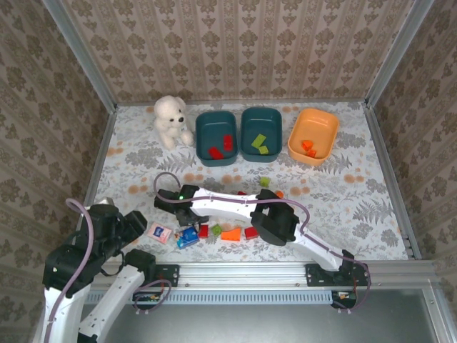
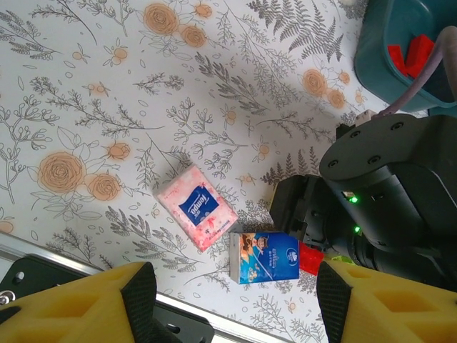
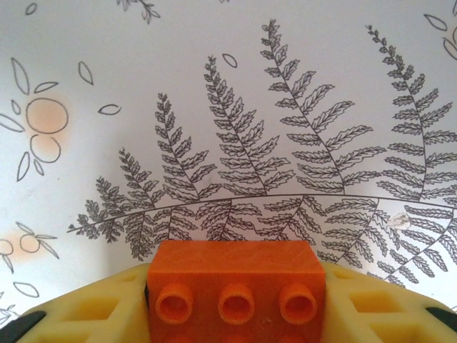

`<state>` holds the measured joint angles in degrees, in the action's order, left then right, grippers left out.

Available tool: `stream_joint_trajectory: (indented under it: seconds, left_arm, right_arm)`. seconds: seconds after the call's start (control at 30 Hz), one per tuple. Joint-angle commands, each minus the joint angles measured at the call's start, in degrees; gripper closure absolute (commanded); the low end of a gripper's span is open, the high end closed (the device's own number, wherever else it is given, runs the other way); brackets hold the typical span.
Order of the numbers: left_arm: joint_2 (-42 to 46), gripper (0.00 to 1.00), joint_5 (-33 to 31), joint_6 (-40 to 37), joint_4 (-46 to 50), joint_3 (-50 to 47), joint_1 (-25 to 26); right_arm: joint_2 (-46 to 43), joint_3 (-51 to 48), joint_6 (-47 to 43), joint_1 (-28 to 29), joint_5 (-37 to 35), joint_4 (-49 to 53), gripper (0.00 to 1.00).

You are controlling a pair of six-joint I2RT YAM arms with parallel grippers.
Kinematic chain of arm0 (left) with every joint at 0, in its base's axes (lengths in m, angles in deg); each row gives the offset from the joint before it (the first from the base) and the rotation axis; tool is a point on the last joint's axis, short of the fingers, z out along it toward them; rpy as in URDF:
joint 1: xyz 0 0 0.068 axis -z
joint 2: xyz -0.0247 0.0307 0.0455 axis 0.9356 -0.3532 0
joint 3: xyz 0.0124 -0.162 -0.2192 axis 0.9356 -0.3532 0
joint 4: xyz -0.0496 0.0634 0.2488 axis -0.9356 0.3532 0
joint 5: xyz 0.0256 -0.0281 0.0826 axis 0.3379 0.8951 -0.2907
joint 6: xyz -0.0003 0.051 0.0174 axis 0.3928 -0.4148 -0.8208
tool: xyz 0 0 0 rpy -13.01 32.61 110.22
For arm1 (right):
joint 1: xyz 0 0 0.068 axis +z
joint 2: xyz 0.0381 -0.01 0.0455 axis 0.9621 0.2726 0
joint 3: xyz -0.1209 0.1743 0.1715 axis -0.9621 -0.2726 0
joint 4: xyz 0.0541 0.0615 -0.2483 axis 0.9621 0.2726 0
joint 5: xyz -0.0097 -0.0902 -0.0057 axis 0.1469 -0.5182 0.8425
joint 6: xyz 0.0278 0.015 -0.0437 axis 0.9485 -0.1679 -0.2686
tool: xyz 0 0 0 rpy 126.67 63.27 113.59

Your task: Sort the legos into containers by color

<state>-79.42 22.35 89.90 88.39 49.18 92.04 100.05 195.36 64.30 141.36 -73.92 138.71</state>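
An orange lego sits studs-up between the yellow fingers of my right gripper, which is shut on it just above the fern-patterned cloth. Seen from above, that gripper is at the near left of the table. Loose legos lie beside it: red, green, orange and red. At the back stand the containers: a teal tub with red bricks, a teal tub with green ones, and an orange tub. My left gripper hangs open over the near edge.
A pink-and-white tissue pack and a blue pack lie under my left gripper, with a red lego and the right arm's dark wrist just beyond. A white teddy bear sits left of the tubs. Patterned walls enclose the table.
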Motion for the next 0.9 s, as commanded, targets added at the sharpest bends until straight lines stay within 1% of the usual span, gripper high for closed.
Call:
stream_joint_trajectory:
  seconds: [0.0, 0.1, 0.2, 0.3, 0.37, 0.43, 0.5, 0.53, 0.6, 0.63, 0.73, 0.77, 0.8, 0.87]
  left_arm:
    - [0.99, 0.36, 2.23, -2.17, 0.54, 0.44, -0.31]
    - [0.78, 0.36, 5.37, -4.38, -3.16, -1.01, -0.31]
    - [-0.46, 0.36, 10.1, -6.77, -8.3, -3.09, -0.37]
    - [-2.71, 0.36, 16.05, -7.92, -14.23, -5.82, -0.35]
    - [-3.91, 0.37, 19.51, -7.56, -19.69, -8.75, -0.18]
    - [-5.28, 0.38, 21.49, -6.76, -25.37, -11.42, 0.25]
    - [-8.41, 0.38, 22.2, -6.03, -31.07, -12.78, 1.49]
    - [-10.88, 0.38, 21.93, -5.99, -33.66, -12.73, 2.79]
    - [-17.46, 0.38, 18.74, -6.37, -36.93, -10.91, 7.13]
    - [-21.16, 0.38, 16.38, -6.7, -38.36, -8.87, 9.61]
    - [-31.54, 0.37, 12.24, -7.37, -44.16, -4.28, 15.47]
    - [-34.66, 0.37, 11.81, -6.92, -45.72, -3.24, 16.33]
    - [-37.65, 0.37, 11.64, -6.03, -47.56, -2.26, 16.97]
    - [-43.03, 0.37, 11.48, -3.73, -50.99, -0.88, 17.92]
  right_arm:
    - [-1.91, 0.9, -0.81, -0.37, -3.3, 1.3, 0.57]
    - [-5.92, 0.16, -1.99, -0.79, -6.4, 1.89, 0.59]
    - [-12.18, -2.65, -2.1, -2.49, -10.51, 2.94, 0.6]
    - [-20.26, -7.43, -2.1, -6.22, -14.53, 3.76, 0.61]
    - [-25.26, -11.74, -2.26, -10.13, -16.23, 4.4, 0.6]
    - [-30.66, -16.25, -3.13, -15.23, -16.5, 4.05, 0.61]
    - [-36.72, -21.58, -5.3, -21.18, -15.8, 1.37, 0.6]
    - [-39.07, -25.36, -7.14, -24.62, -14.7, -1.18, 0.6]
    - [-42.3, -29.62, -10.0, -31.33, -11.48, -4.48, 0.61]
    - [-43.16, -30.71, -11.87, -35.94, -8.74, -5.72, 0.61]
    - [-42.83, -31.61, -15.57, -45.79, -3.92, -8.17, 0.61]
    - [-42.43, -31.84, -15.87, -47.98, -2.91, -8.96, 0.61]
    - [-41.53, -32.02, -15.61, -51.34, -0.99, -10.12, 0.61]
    - [-38.77, -31.52, -13.74, -56.12, 1.56, -11.84, 0.61]
